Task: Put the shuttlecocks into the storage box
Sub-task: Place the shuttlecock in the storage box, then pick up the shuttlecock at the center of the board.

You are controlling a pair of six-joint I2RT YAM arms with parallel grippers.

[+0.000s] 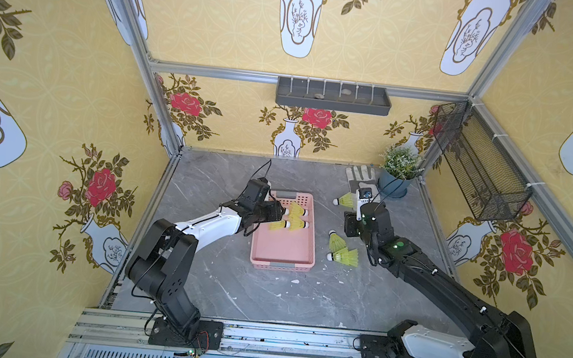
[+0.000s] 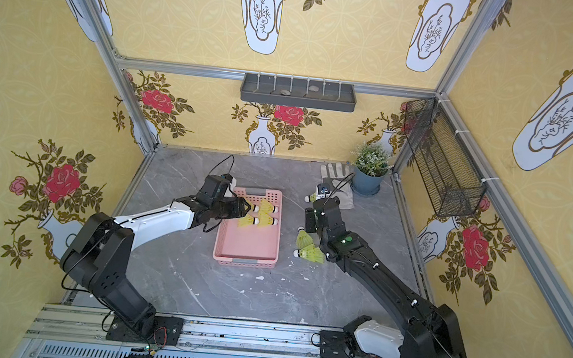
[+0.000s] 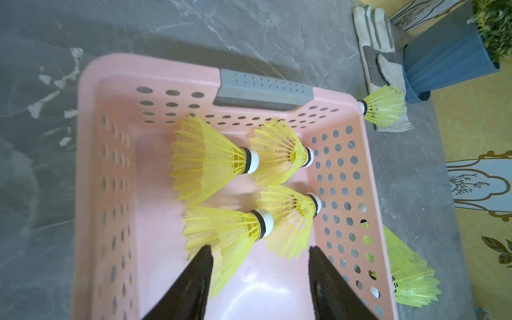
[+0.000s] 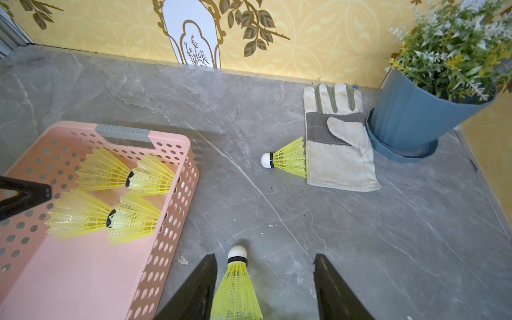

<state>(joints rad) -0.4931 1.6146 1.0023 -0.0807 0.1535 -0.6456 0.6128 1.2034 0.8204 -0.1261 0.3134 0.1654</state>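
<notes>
Four shuttlecocks lie in the pink storage box, centre frame.
The left gripper hangs open above them; the right gripper, jaws apart, hovers near one more shuttlecock; another shuttlecock touches the work glove, right of centre.

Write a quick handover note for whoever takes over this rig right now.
Left gripper: open over the storage box, holding nothing.
Right gripper: open, hovering near a shuttlecock on the table.
Done: four shuttlecocks lie in the box.
To do: three in view on the table: that one, one beside it, one at the glove's edge.
</notes>
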